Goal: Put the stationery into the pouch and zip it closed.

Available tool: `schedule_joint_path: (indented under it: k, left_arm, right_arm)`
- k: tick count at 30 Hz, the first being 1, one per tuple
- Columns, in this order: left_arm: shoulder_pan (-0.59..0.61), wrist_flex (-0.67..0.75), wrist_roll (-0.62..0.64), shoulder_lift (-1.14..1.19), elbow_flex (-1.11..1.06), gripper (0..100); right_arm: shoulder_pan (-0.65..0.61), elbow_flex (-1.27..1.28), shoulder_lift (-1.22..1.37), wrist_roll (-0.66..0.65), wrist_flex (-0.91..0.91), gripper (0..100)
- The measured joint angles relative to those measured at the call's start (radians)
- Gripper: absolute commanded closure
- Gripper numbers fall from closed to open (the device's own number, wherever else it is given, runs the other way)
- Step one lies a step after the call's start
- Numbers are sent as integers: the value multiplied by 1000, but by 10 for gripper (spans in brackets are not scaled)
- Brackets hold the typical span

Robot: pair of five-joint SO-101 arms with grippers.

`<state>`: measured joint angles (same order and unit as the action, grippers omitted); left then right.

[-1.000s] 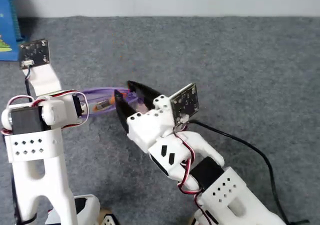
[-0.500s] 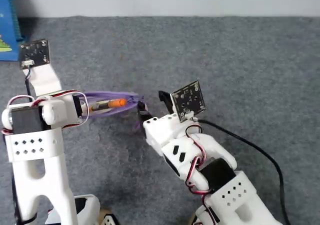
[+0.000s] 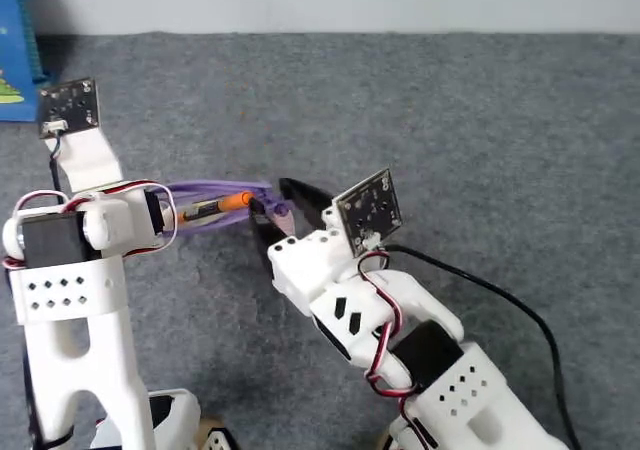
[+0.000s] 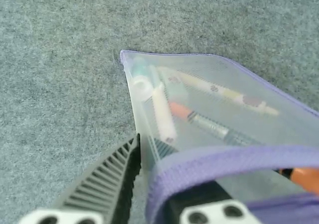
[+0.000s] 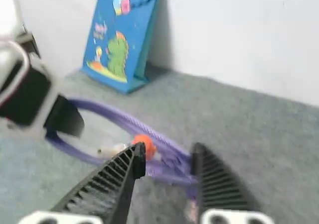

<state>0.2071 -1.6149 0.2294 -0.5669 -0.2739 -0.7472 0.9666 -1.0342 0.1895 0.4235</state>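
Note:
A clear pouch (image 3: 212,206) with a purple zip edge hangs just above the grey carpet, its mouth gaping in a loop (image 5: 124,120). Several pens (image 4: 199,102) lie inside it, and an orange pen tip (image 3: 237,201) pokes out at the top. My left gripper (image 4: 147,149) is shut on the pouch's zip edge at its left end (image 3: 158,213). My right gripper (image 3: 280,213) stands open at the pouch's right end. Its fingers straddle the purple corner and the zipper pull (image 5: 172,165), and I cannot tell if they touch it.
A blue picture booklet (image 3: 14,62) leans against the white wall at the far left (image 5: 124,35). A black cable (image 3: 500,295) trails from the right arm across the grey carpet (image 3: 480,130), which is open to the right and behind.
My right gripper, partly open over the pouch a second ago, drew back to the right, then came back to the pouch's right end. The left arm stays still.

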Motion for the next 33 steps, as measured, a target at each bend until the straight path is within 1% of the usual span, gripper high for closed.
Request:
schedule_joint_path:
  k: [2,5,8,12,15,20,26,29,33]
  left_arm:
    - [0,0,0,0,0,989]
    - [0,0,0,0,0,989]
    - [0,0,0,0,0,989]
    - [2,0,0,0,0,989]
    - [2,0,0,0,0,989]
    - [2,0,0,0,0,989]
    - [2,0,0,0,0,989]
    - [3,0,0,0,0,989]
    - [3,0,0,0,0,989]
  right_arm:
    - [-2,0,40,3,-49,957]
    - [-2,-18,117,8,-117,990]
    - [-2,-64,219,8,-169,989]
    - [-28,-160,325,0,-169,989]
    - [-57,-216,370,-44,-129,989]
    - [-77,-269,376,-68,-43,989]
    - [-77,-281,377,-69,78,989]
    - [-77,-295,376,-69,103,989]
    - [-41,-308,338,-69,138,991]
